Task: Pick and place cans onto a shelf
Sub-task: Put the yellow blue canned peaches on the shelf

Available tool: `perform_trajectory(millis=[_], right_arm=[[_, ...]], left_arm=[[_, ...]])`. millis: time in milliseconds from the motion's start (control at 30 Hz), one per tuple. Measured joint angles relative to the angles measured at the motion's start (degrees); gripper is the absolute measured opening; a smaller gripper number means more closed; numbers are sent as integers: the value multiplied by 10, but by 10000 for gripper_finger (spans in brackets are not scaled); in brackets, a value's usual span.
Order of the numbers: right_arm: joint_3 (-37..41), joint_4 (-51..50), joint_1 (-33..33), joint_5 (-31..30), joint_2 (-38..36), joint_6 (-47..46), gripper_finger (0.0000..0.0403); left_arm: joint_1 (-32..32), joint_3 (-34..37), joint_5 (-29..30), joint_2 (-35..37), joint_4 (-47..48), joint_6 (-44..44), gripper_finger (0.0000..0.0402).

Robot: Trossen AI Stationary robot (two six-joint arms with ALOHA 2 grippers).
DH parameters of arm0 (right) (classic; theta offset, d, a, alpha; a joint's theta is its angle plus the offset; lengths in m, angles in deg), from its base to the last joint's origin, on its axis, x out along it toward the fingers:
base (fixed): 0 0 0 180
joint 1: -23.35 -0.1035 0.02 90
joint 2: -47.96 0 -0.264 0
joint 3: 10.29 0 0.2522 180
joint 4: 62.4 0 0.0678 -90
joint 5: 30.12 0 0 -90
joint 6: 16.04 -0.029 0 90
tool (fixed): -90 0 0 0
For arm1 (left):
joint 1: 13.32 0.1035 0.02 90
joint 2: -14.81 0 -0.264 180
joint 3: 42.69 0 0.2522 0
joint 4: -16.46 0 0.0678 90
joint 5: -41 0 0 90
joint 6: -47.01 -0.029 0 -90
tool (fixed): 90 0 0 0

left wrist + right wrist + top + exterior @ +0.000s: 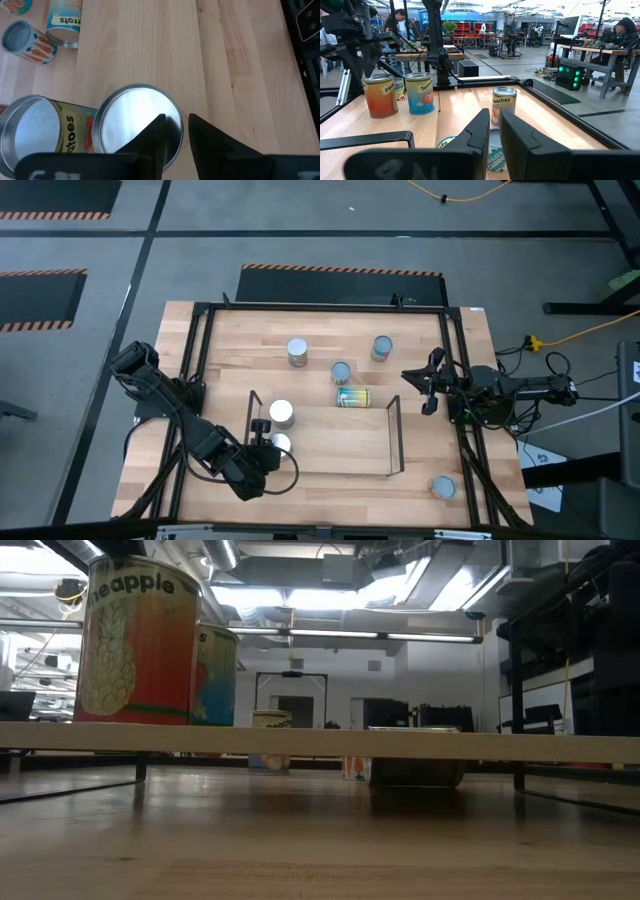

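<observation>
Left gripper (262,448), fingers nearly pressed together, empty, above the silver-topped tin (137,122) standing on the light-wood shelf (340,442). Likely rigid, slick, moderately heavy; grasp sidewalls. Farther: right gripper (427,388), nearly closed, idle.

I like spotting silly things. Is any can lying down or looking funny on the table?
Yes. One can with a teal and yellow label lies on its side on the tabletop, just beyond the shelf, while the others in view stand upright. Another can stands alone near the table's front right corner, far from the rest.
</observation>
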Motion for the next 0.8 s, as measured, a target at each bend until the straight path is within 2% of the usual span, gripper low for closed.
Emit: perform_trajectory(millis=[300, 567, 800], right_arm=[[0, 0, 0, 0, 0, 0, 49], [0, 0, 0, 0, 0, 0, 49], [0, 0, 0, 0, 0, 0, 49]], left_arm=[[0, -34, -15, 0, 3, -6, 78], [5, -108, -3, 0, 18, -67, 78], [46, -177, 20, 1, 68, -76, 76]])
